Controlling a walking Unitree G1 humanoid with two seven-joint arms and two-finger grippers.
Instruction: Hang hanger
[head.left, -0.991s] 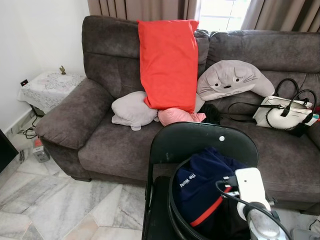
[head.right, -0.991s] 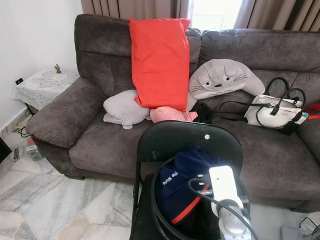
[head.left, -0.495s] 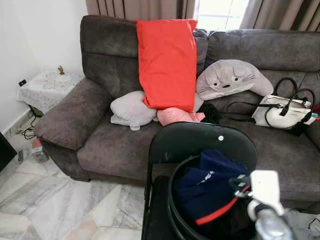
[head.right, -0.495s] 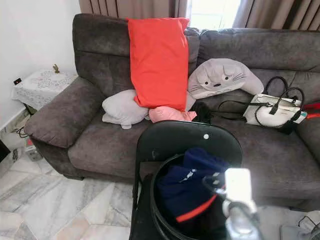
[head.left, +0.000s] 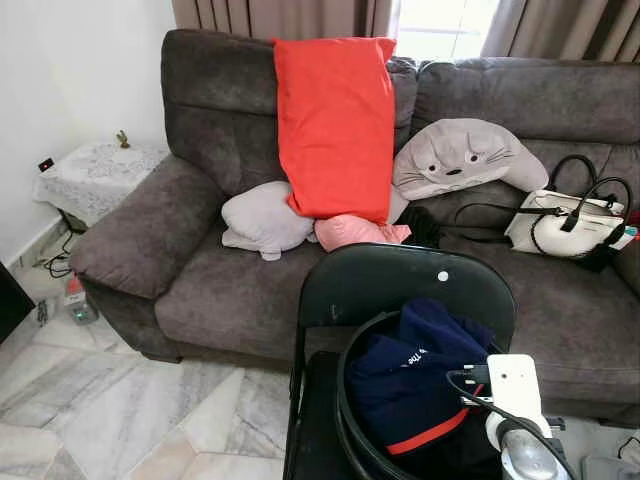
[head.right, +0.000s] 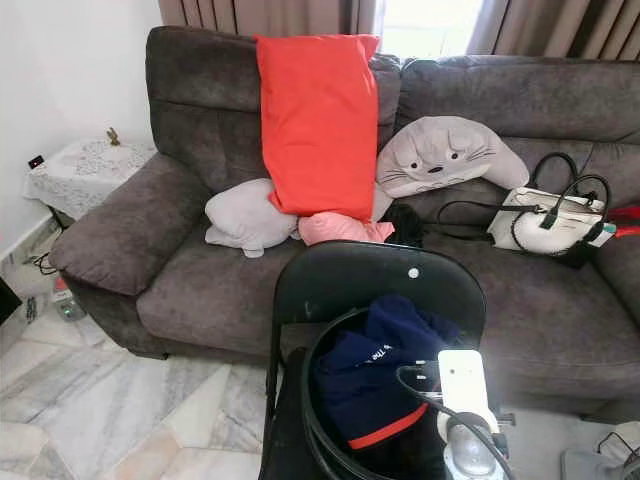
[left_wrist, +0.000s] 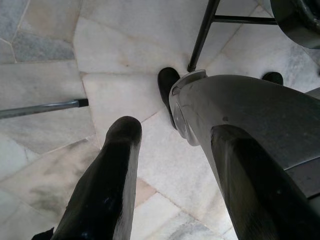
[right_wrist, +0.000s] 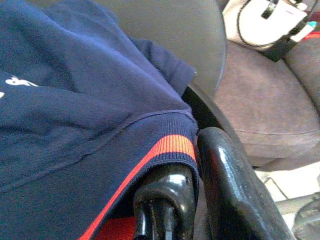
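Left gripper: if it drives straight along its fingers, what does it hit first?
Probably the marble floor. The left gripper points down at bare tile between its open fingers, with the robot's leg close beside that line. Depth is unclear.

Ahead of me stands a dark grey sofa (head.left: 200, 290) against the curtains (head.left: 280, 15). A tall red pillow (head.left: 335, 125) leans upright on its backrest, with a pale grey cushion (head.left: 265, 220) touching its lower left side and a pink cushion (head.left: 355, 232) at its foot. Just right of the red pillow rests a grey seal-faced plush cushion (head.left: 462, 158). Further right a white handbag with black handles (head.left: 565, 222) sits on the seat. Beside the sofa's left arm is a small table (head.left: 95, 175) under a lace cloth, carrying a tiny figurine (head.left: 124, 140). The floor (head.left: 120, 420) is veined marble tile.
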